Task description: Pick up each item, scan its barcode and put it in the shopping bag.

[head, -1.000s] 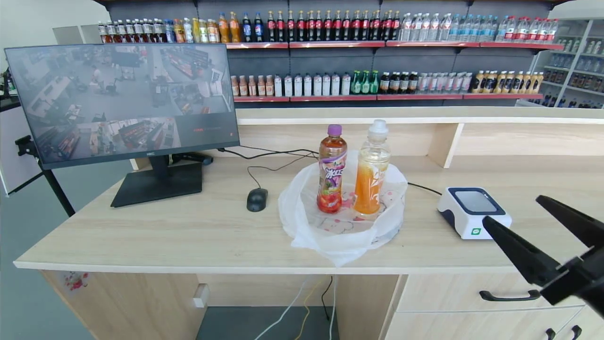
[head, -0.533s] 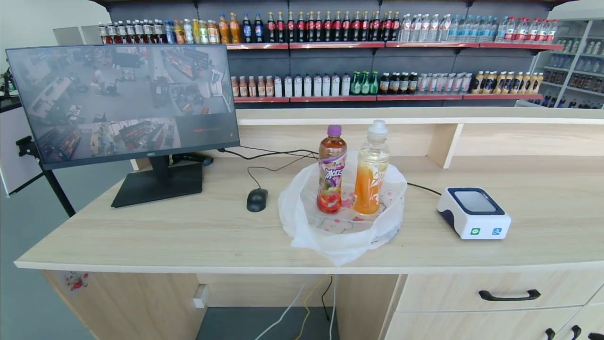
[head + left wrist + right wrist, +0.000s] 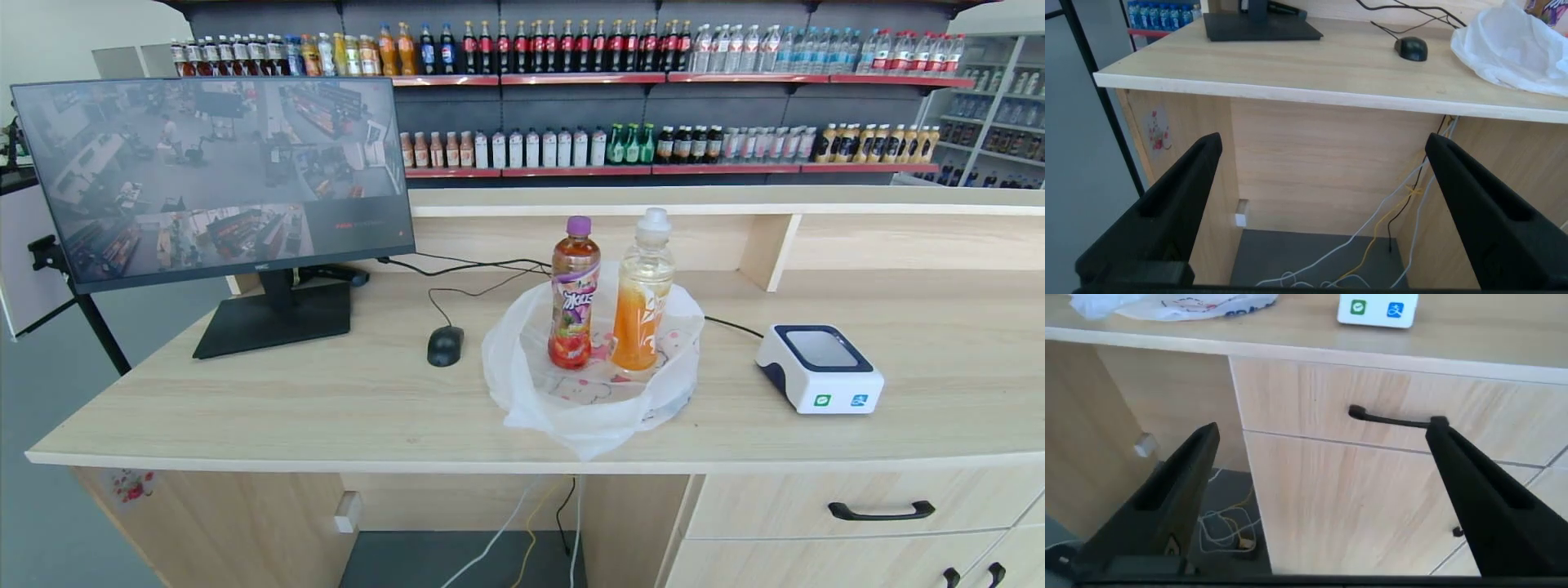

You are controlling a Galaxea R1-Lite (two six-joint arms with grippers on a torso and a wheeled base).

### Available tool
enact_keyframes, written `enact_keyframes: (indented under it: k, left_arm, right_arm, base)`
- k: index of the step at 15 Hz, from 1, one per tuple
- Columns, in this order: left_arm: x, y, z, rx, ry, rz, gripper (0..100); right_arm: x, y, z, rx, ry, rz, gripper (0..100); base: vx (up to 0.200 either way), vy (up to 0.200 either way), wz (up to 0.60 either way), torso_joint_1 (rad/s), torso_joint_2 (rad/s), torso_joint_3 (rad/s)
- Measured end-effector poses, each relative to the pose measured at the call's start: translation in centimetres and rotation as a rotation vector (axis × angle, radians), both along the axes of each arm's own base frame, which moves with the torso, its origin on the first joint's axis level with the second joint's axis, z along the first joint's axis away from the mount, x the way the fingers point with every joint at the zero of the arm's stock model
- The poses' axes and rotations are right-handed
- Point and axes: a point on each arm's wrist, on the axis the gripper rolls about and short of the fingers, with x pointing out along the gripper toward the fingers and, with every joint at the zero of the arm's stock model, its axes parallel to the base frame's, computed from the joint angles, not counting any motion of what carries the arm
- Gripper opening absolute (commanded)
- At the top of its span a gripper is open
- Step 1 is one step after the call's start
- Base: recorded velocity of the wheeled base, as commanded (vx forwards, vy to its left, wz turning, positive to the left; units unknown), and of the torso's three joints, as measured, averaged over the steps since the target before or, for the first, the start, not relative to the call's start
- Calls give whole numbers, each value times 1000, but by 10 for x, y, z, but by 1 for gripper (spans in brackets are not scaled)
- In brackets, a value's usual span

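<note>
Red bottle [image 3: 574,294] and orange bottle [image 3: 643,290] stand upright in the bag [image 3: 514,376], scanner [image 3: 819,367] at its 3 o'clock. My left hand [image 3: 1323,140] and right hand [image 3: 1324,426] hang released below the table [image 3: 326,400] edge; neither is clearly nearer.

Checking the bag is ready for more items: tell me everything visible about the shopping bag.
The shopping bag is thin, translucent white plastic with a faint cartoon print, slumped open and crumpled on the wooden counter between the mouse and the scanner. Inside stand, upright, a purple-capped bottle and a white-capped bottle.
</note>
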Motion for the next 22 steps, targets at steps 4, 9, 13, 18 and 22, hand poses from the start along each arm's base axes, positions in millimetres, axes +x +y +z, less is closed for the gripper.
enact_keyframes:
  k: [4, 9, 13, 18, 22]
  left_arm:
    - [0, 0, 0, 0, 0, 0, 100]
    - [0, 0, 0, 0, 0, 0, 100]
    - [0, 0, 0, 1, 0, 0, 100]
    - [0, 0, 0, 1, 0, 0, 100]
    - [0, 0, 0, 1, 0, 0, 100]
  right_arm:
    - [-2, 1, -3, 9, -11, -60, 100]
    - [-6, 2, -4, 5, -68, -106, 100]
    - [-9, 2, -5, 23, -107, -117, 100]
    - [-9, 2, -5, 14, -110, -115, 100]
    - [-9, 2, -5, 17, -111, -116, 100]
  base:
    - [0, 0, 0, 0, 0, 0]
    - [0, 0, 0, 0, 0, 0]
    - [0, -50, 0, 1, 1, 1]
    - [0, -200, 0, 4, 3, 1]
    - [0, -200, 0, 2, 1, 1]
